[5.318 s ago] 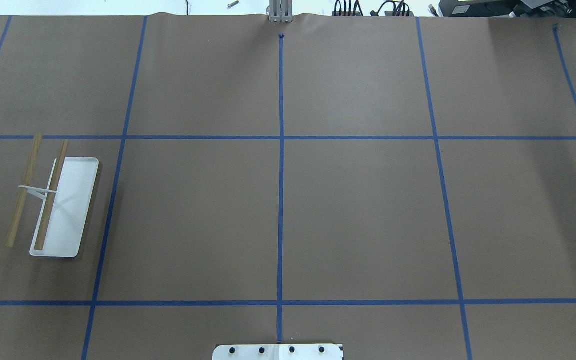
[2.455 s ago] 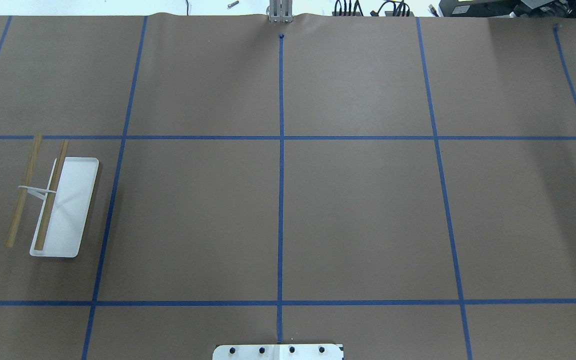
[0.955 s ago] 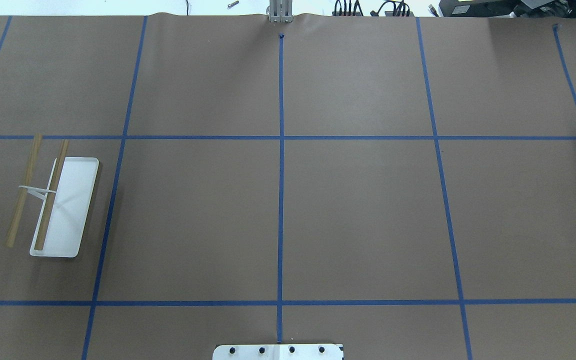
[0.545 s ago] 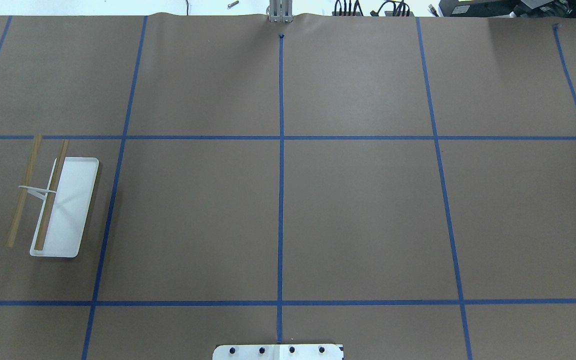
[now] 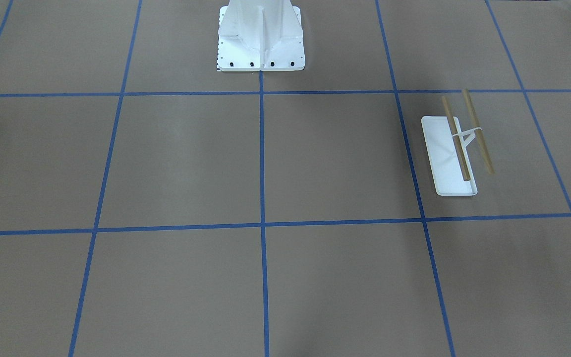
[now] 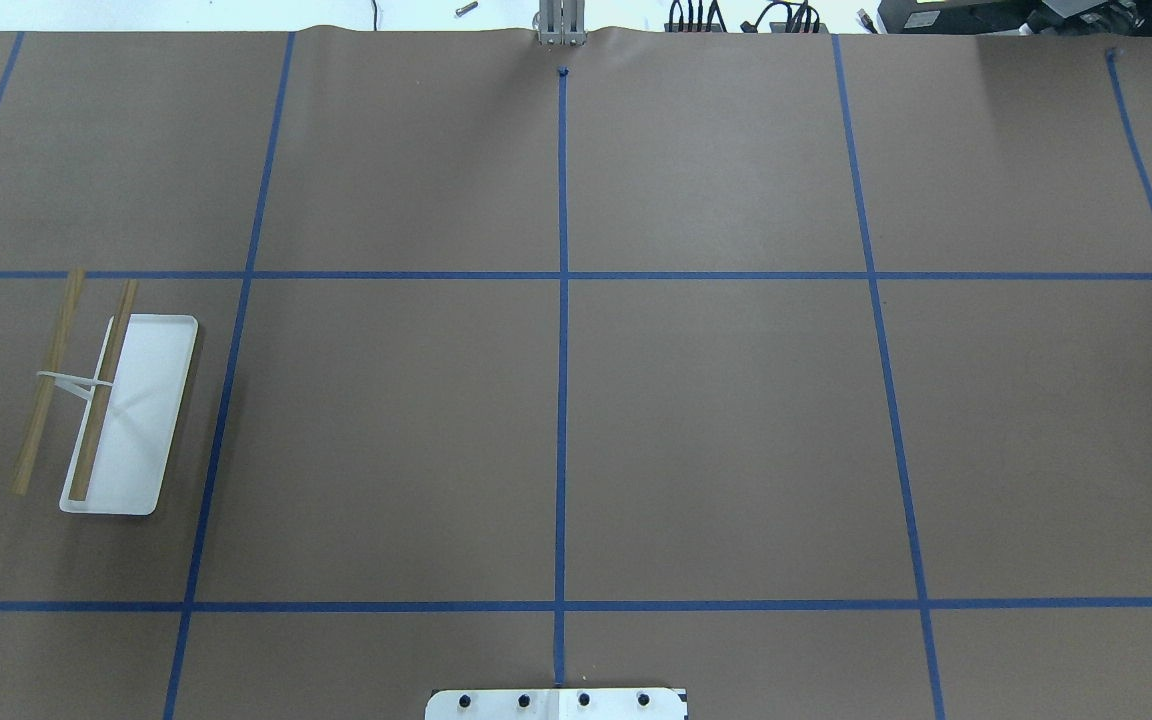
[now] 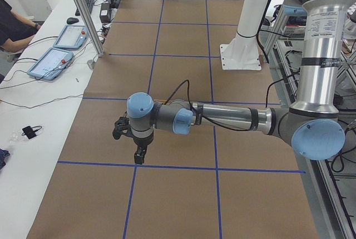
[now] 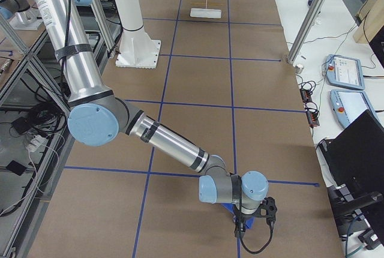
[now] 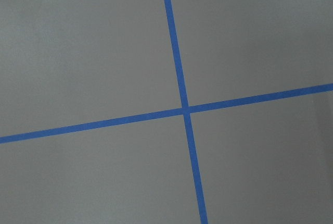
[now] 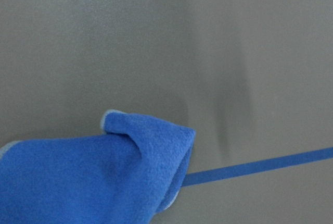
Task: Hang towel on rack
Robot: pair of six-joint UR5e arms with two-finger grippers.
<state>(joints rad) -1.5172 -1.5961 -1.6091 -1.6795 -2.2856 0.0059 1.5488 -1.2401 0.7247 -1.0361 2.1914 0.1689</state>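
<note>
Right claw [image 8: 243, 225] hangs over the towel [image 10: 99, 182] at the table's [image 6: 716, 430] 3 o'clock end, taking 12 as straight out from the robot. It is seen only from the side, and its own wrist camera shows no fingers, but the jaws stand wide open. Left claw [image 7: 139, 157] points down over the 9 o'clock half, its camera on a crossing of blue tape [image 9: 183, 110]; it is likewise wide open. Towel: bright blue, fleecy, rumpled, one corner folded into a soft hump with a pale stitched edge showing, lying across a tape line. From overhead only a sliver shows at the 3 o'clock edge. Rack [image 6: 151, 400] stands well apart at 9 o'clock, both rods bare. Judgement: the cloth is light and limp, will sag and trail once lifted, and is neither fragile nor slippery. The best hold looks like the raised fold or a corner on the stitched edge, pinched from above, so it hangs flat for draping over a rod. A mid-cloth pinch would likely bunch it.
</note>
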